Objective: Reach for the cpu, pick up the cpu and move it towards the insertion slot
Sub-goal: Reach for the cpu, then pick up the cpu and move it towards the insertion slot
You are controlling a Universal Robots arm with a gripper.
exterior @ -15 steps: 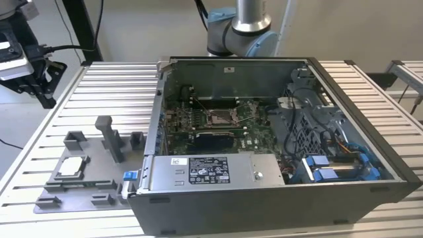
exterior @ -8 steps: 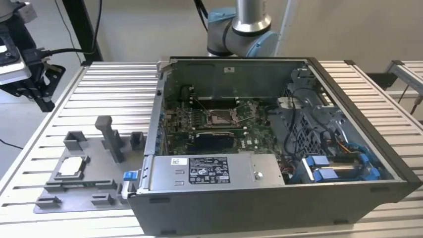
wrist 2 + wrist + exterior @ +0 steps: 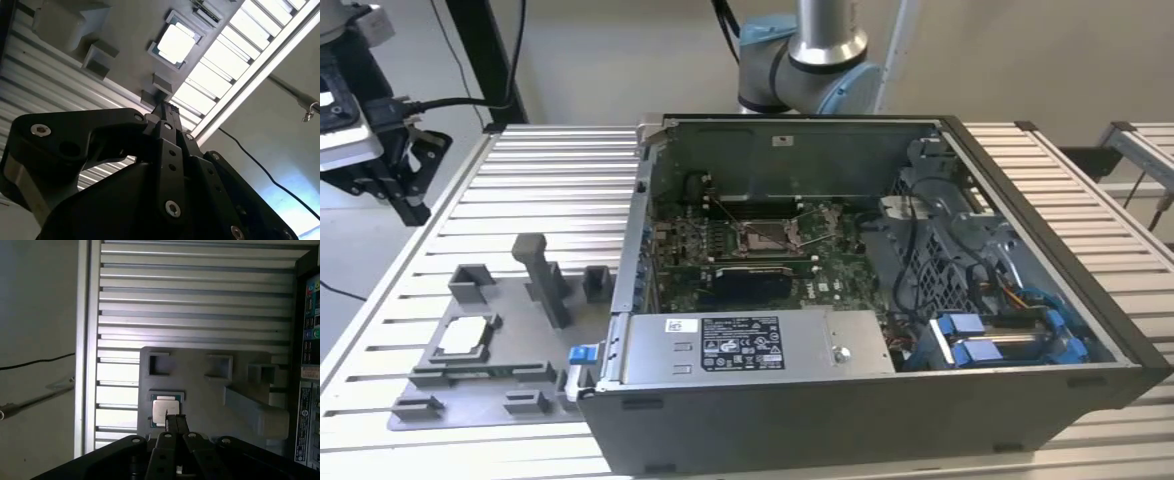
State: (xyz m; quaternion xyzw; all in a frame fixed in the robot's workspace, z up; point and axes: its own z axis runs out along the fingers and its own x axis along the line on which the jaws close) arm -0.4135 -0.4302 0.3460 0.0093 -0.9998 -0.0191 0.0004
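The cpu (image 3: 464, 338) is lying flat in a shallow nest on the grey fixture plate (image 3: 507, 350), in the lower left of the exterior view. It is well apart from the insertion slot (image 3: 765, 237), which is sitting amid the green motherboard (image 3: 821, 270) inside the open computer case (image 3: 1041, 400) at the frame's centre. Plate and case are both resting on the ribbed metal counter (image 3: 534, 180).

In both wrist views the pincer (image 3: 175, 421) is hovering over the plate close to the cpu (image 3: 175, 42). Its fingers are looking pressed together, gripping nothing and not touching the chip.

By its look, the cpu is going to handle as a light, stiff, thin thing. Its smooth metal top is likely offering little friction, and its underside is probably delicate. The sensible hold is across two opposite edges of the green rim, keeping it level, since the nest's low walls are leaving little room around it.
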